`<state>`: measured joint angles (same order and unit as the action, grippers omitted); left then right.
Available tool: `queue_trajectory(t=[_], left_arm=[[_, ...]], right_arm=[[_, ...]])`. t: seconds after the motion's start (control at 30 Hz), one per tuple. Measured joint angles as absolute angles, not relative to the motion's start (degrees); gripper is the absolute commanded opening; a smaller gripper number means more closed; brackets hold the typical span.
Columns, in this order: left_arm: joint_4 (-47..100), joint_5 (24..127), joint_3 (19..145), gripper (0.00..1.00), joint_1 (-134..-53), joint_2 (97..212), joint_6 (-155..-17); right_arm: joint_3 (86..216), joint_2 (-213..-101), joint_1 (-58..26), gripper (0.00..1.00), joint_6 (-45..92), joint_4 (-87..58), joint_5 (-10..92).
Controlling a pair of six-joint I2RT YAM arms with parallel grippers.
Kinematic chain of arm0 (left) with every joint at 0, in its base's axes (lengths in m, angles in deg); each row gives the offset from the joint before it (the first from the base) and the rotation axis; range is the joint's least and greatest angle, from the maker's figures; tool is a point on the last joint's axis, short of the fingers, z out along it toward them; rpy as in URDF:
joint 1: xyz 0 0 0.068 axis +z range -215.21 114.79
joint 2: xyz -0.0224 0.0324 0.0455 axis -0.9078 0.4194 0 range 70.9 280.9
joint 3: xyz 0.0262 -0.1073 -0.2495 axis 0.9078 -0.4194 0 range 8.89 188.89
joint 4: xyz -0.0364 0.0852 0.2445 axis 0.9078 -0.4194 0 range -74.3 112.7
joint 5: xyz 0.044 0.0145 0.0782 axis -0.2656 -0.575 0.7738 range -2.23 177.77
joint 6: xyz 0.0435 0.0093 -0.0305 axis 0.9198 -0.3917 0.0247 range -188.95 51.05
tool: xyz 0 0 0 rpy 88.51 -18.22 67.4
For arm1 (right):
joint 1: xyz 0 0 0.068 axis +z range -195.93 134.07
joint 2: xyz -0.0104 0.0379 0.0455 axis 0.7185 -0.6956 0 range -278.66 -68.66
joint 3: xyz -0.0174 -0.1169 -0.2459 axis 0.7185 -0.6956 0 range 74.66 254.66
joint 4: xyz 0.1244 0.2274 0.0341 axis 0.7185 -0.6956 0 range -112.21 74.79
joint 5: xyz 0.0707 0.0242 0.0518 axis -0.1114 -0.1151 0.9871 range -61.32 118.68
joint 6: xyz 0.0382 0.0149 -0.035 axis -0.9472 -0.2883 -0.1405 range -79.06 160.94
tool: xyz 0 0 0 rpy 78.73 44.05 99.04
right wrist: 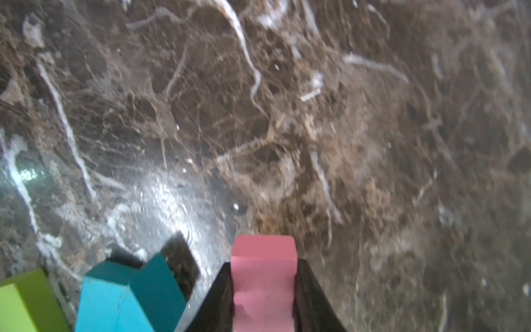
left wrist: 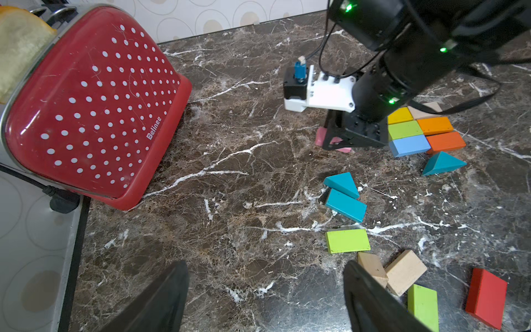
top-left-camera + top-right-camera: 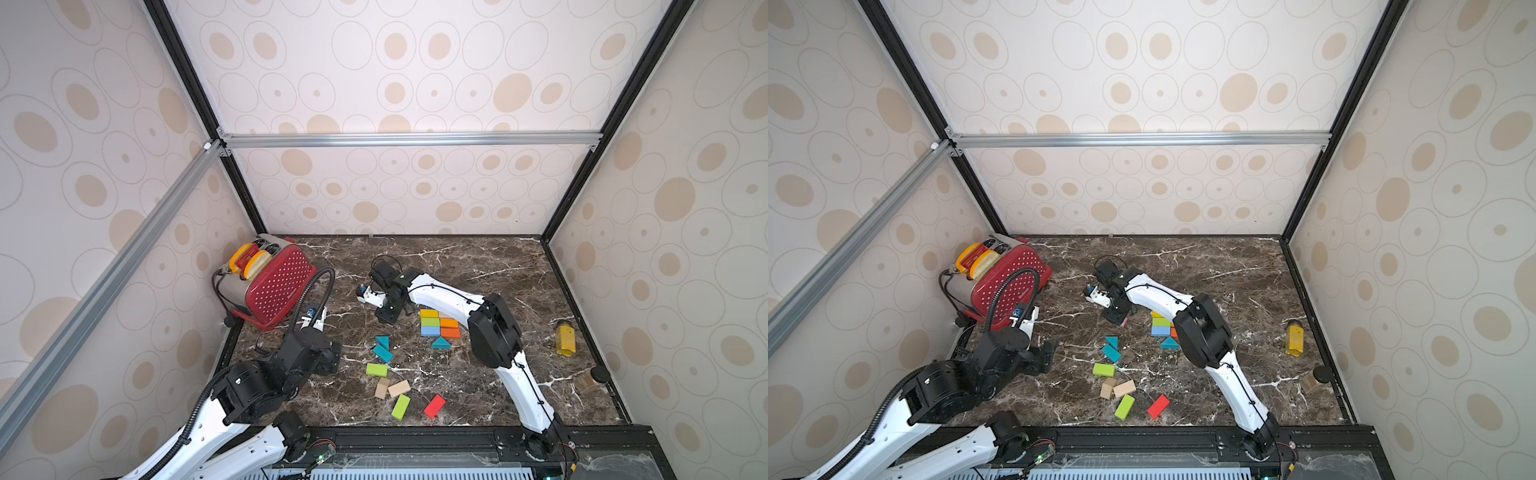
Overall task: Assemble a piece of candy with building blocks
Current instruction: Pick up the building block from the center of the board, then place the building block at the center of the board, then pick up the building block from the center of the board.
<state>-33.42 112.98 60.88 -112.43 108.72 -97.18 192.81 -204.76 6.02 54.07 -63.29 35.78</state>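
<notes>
My right tool (image 1: 264, 287) is clenched on the pink block (image 1: 263, 273) just above the tabletop (image 1: 287, 115), while my left tool (image 2: 264, 299) stands released.

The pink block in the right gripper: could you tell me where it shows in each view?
Top views: hidden under the right gripper in one; in a top view, a pink sliver at its tip.
Left wrist: pink block low between the right gripper fingers.
Right wrist: bottom centre, clamped.
Shared landmark: teal brick, near the gripper.
</notes>
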Motion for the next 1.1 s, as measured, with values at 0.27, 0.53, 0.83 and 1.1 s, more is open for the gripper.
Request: queue_trajectory(t=[0.27,0.53,0.83,1.1], left_arm=[[-33.24,112.94,60.88,0.85,-112.43,109.44,-97.16],[-33.07,112.92,60.88,0.85,-112.43,110.01,-97.16],[-33.07,112.96,60.88,0.86,-112.43,109.7,-97.16],[-33.09,113.02,60.88,0.86,-112.43,109.25,-97.24]], right_arm=[[207.32,-214.31,6.8,0.29,64.01,-70.35,37.2],[211.04,-216.38,7.09,0.45,68.73,-72.64,37.37],[211.56,-216.03,7.0,0.65,66.68,-73.04,38.27],[182.23,-189.98,5.45,0.64,52.43,-61.52,39.82]])
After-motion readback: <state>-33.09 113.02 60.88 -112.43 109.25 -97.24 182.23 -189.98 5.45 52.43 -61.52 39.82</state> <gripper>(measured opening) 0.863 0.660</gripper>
